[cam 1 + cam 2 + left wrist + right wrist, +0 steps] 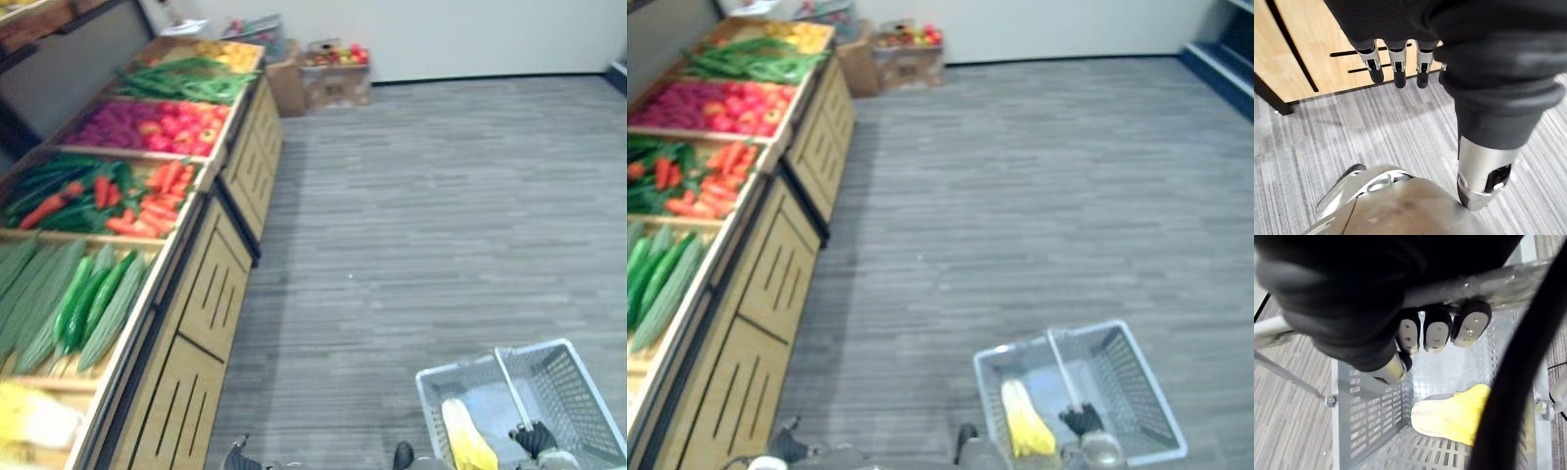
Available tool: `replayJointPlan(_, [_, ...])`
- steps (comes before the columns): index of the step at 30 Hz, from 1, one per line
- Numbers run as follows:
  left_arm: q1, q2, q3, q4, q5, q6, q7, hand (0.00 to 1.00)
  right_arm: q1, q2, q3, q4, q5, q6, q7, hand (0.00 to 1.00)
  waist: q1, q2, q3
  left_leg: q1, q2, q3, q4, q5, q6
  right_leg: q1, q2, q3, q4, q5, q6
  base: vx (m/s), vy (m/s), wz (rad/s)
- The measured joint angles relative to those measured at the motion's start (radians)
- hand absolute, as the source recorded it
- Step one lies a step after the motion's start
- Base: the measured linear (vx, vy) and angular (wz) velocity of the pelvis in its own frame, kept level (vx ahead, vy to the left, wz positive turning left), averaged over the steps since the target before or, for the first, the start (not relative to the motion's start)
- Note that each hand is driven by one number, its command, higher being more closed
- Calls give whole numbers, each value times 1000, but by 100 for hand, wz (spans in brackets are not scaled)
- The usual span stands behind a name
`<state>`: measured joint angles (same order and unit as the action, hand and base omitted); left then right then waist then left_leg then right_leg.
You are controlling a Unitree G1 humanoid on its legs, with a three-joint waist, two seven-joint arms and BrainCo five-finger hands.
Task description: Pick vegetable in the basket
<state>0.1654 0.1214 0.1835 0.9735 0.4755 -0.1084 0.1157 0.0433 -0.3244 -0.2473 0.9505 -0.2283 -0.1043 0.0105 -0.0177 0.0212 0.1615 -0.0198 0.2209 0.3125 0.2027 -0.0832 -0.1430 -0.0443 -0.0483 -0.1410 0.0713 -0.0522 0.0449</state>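
A grey plastic basket (578, 384) hangs low at my right side above the floor. My right hand (536, 438) is shut on its metal handle (1474, 281), with the fingers (1437, 335) curled under the bar. Inside the basket lies a pale yellow leafy vegetable (1454, 416), seen from the head camera against the basket's left wall (1024, 421). My left hand (1397, 66) hangs open and holds nothing, its fingers straight, close to the wooden front of the produce stand (1298, 44).
The wooden produce stand (211, 284) runs along my left. Its bins hold green cucumbers (88, 294), carrots and peppers (147, 201), red fruit (167, 122), green beans (181, 78) and a yellow cabbage (29, 416). Cardboard boxes (328, 83) stand by the far wall.
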Motion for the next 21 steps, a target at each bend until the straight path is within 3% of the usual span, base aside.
replayJointPlan(2, [3,-7,-3,0,0,-2,0,0,-13,-23,0,-21,-3,0,-10,100,5,26,-5,-11,-16,-58,-82,15,10,-27,29,44,1,10,17,9,208,-81])
replayJointPlan(3, [2,0,-3,1,0,1,2,0,-18,-24,0,-36,-12,-1,-18,100,6,27,-12,-7,-27,-44,-97,9,11,-38,16,65,-4,19,30,36,214,-55])
replayJointPlan(6, [1,8,-5,0,0,0,16,0,-7,-27,-4,-79,-65,-5,-27,100,2,-4,-9,-5,-81,-19,-125,6,41,-32,-33,76,-54,57,58,78,215,-14])
replayJointPlan(10, [6,10,-20,2,3,3,16,0,1,-28,-5,-94,-98,-3,-37,100,-2,2,-12,33,-132,-19,-168,7,51,-4,-69,75,-72,64,71,104,140,6])
replayJointPlan(21, [8,20,-32,1,3,11,32,0,2,18,-9,-244,-285,8,-123,100,-1,2,-24,44,-136,-24,-180,5,63,-5,-67,74,-72,65,72,15,16,-2])
